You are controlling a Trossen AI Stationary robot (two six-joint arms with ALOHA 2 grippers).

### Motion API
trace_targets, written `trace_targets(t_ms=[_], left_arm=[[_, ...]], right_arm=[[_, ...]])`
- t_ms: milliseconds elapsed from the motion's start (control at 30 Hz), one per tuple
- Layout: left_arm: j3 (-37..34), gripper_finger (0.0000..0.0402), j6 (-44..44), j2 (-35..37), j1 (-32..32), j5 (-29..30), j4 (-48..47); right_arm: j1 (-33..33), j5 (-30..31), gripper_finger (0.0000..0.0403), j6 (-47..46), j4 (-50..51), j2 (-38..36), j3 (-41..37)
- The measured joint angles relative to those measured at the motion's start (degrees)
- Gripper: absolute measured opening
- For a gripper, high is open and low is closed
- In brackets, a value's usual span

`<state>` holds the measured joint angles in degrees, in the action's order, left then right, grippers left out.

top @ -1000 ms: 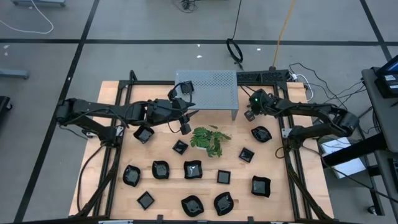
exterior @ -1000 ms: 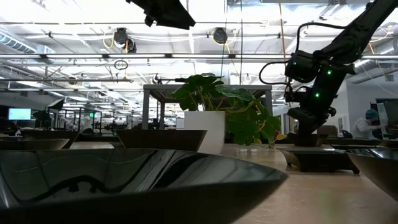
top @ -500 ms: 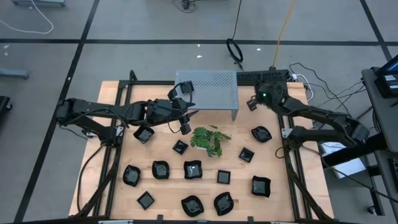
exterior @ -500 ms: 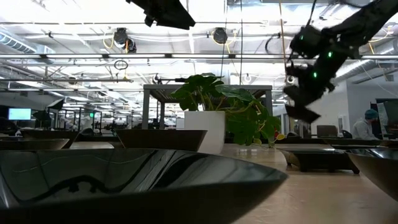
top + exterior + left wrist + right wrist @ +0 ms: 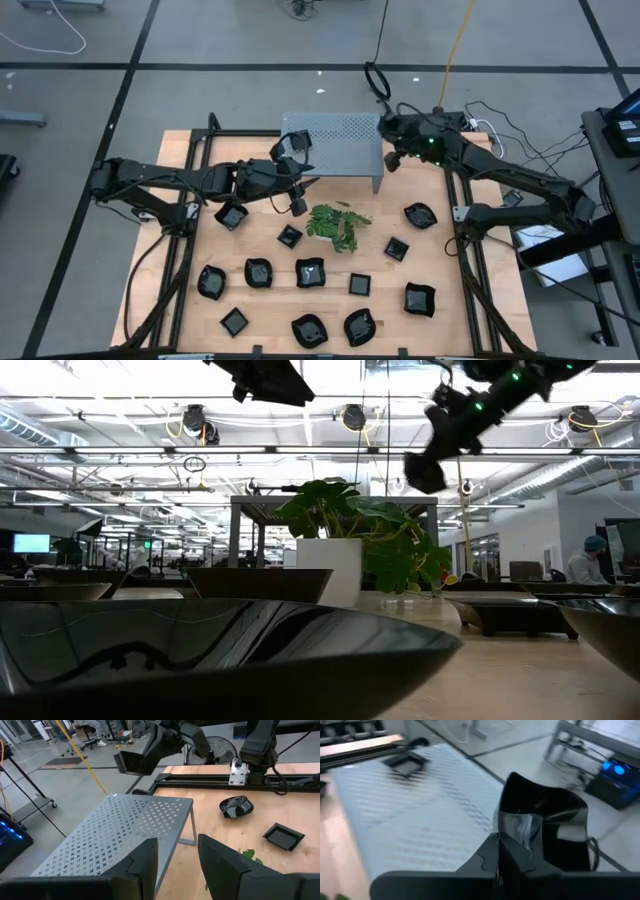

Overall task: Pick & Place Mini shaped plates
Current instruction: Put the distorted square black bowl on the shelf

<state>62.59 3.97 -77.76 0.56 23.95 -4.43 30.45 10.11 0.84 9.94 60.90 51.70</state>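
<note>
Several mini shaped plates (image 5: 310, 272), glossy black, lie on the wooden table around a green sprig (image 5: 338, 225). My right gripper (image 5: 388, 134) is shut on one black plate (image 5: 545, 820) and hangs high by the right end of the grey perforated stand (image 5: 335, 140). The left wrist view shows the same plate (image 5: 136, 762) out in front of that gripper. A square black plate (image 5: 405, 762) appears to lie on the stand's top toward its left end. My left gripper (image 5: 177, 842) hovers open and empty near the stand's left end, on its near side. My right gripper pinches the plate's rim (image 5: 502, 827) between its two shut fingers (image 5: 487, 857). The fingers reach out almost level, from the table's right. The plate sticks out beyond the fingertips, tilted on edge with its glossy inside showing, lifted clear above the stand's right end.
Black frame rails (image 5: 462, 260) run along the table's left and right sides. The right arm's base column (image 5: 250, 770) stands at the right rail. A wavy plate (image 5: 235, 807) and a square plate (image 5: 282, 835) lie right of the sprig. A large black plate (image 5: 200, 650) fills the low view's foreground.
My right gripper has risen with the plate from just above the table at the right. It has gone toward the far edge and the stand's right end. It has tipped from pointing steeply down to almost level.
</note>
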Motion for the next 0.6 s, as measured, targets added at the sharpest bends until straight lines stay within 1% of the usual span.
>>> trace_targets(t_ms=[133,333,500,600], left_arm=[[0.0,0.0145,-0.11,0.0,0.0,0.01,-0.02],[0.0,0.0145,-0.02,0.0,0.0,0.0,-0.02],[0.0,0.0145,-0.02,0.0,0.0,0.0,-0.04],[0.0,0.0145,0.0,0.0,-0.02,0.0,-0.07]], right_arm=[[-3.42,0.0,0.0,1.74,0.03,5.2,2.81],[-5.5,0.03,0.0,7.62,-2.13,12.02,3.04],[-5.49,0.07,0.0002,7.84,-3.3,14.55,3.09],[-5.46,0.06,0.0017,7.82,-3.29,14.74,3.09]])
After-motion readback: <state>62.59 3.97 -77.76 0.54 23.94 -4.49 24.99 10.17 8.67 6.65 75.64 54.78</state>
